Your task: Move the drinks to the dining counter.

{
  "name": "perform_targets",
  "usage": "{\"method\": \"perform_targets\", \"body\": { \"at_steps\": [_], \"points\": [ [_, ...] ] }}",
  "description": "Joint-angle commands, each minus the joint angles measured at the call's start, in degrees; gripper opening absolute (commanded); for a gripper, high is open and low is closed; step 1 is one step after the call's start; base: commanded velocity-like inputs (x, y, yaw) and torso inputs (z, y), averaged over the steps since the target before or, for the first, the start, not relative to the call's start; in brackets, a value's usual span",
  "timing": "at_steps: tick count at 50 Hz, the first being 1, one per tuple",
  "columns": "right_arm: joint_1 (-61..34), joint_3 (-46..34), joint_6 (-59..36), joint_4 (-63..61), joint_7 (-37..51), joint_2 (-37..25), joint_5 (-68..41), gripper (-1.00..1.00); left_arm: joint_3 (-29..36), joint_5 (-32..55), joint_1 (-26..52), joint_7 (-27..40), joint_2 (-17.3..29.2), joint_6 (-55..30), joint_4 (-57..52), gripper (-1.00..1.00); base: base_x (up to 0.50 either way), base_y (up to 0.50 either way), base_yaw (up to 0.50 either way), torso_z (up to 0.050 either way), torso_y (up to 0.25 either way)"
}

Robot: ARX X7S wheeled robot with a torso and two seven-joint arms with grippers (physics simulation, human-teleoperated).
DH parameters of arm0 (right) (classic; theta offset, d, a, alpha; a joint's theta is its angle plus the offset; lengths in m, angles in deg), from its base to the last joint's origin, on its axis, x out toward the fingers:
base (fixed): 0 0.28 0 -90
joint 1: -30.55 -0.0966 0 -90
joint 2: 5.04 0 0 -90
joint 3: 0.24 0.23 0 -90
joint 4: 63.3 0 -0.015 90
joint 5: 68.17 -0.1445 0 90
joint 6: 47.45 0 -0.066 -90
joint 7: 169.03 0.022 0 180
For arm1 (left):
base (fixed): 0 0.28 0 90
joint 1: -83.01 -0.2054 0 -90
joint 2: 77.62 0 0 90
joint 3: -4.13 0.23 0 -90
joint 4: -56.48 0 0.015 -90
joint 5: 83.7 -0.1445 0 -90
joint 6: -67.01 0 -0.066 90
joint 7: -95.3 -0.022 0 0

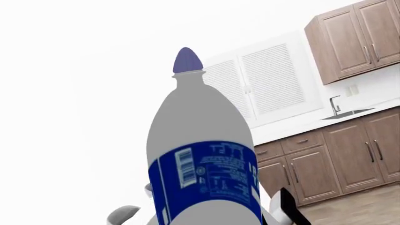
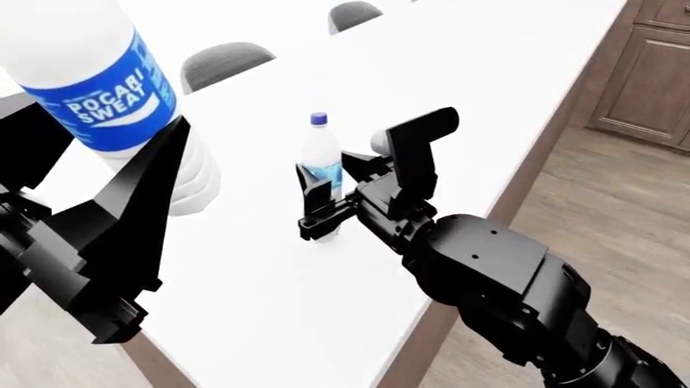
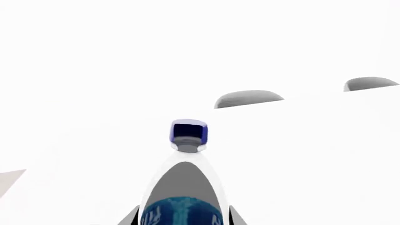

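We see a milky-white plastic bottle (image 2: 103, 89) with blue printed label, and a clear slim bottle (image 2: 321, 166), dark-blue capped.

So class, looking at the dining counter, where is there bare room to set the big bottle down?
The dining counter is bare beyond the slim bottle, between the chairs and the wooden edge. Nearer, it is crowded by the right end effector and the Pocari Sweat bottle.
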State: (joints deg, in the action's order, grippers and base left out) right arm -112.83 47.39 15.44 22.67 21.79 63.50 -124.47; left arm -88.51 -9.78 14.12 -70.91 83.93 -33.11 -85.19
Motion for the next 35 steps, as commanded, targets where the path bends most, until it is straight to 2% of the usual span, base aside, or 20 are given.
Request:
{"method": "perform_targets", "body": {
  "at_steps": [1,5,6,35],
  "points": [
    [0.75,-1.58,-0.54,1.10,-0.24,-0.09,1.10,-1.00,-0.67,0.80,0.39,0.21,-0.20,0.11,-0.04,-1.00,0.00,0.00,0.00,0.000,0.000],
    [0.72,-1.80,-0.58,1.49,-0.41,-0.04,1.25,-1.00,-0.90,0.84,0.16,0.23,-0.17,0.13,-0.15,-1.00,0.00,0.00,0.00,0.000,0.000],
    [0.62,-1.87,-0.96,1.50,-0.39,-0.06,1.01,1.00,-0.89,0.94,0.23,0.28,-0.15,0.09,-0.10,-1.00,0.00,0.00,0.00,0.000,0.000],
    [0.84,-2.35,-1.05,1.20,-1.10,-0.41,0.58,1.00,-0.48,0.50,0.32,-0.24,-0.62,-0.59,-0.45,-1.00,0.00,0.00,0.00,0.000,0.000]
  ]
}}
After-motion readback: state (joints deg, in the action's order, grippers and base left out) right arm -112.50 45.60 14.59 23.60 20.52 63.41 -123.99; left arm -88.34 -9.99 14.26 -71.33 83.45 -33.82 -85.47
